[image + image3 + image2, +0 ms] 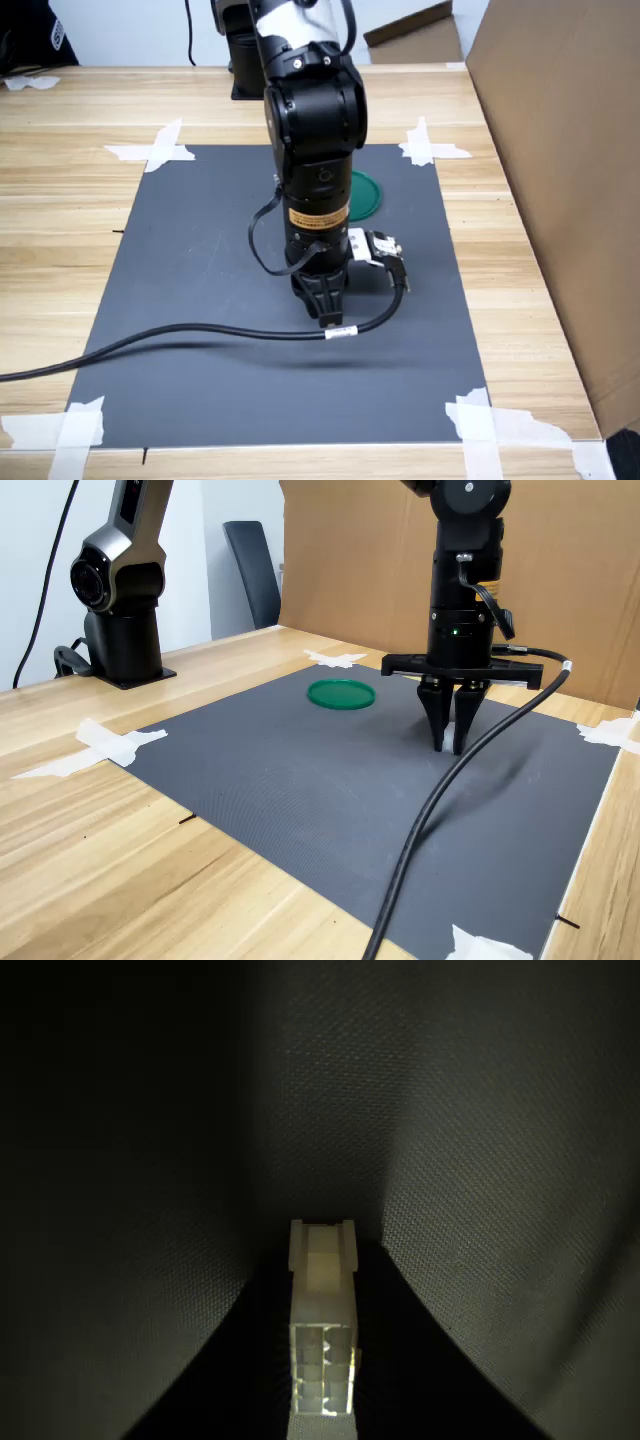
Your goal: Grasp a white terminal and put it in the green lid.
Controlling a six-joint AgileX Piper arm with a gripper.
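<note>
The white terminal [323, 1310] shows in the wrist view and the second exterior view, a small blocky piece standing between my two dark fingers [240, 1390] just over the mat. My gripper [448, 748] points straight down at the dark mat, its jaws drawn close on the terminal, and its tips [325, 320] are at mat level. The green lid [341, 694] lies flat on the mat, apart from the gripper, toward the second exterior view's left. In the first exterior view the lid [366, 195] is partly hidden behind my arm.
A dark grey mat [190, 280] is taped to the wooden table at its corners. A black cable [200, 330] trails across the mat from my wrist. A cardboard wall [560, 150] stands at the first exterior view's right. Another arm's base [120, 610] sits far left in the second exterior view.
</note>
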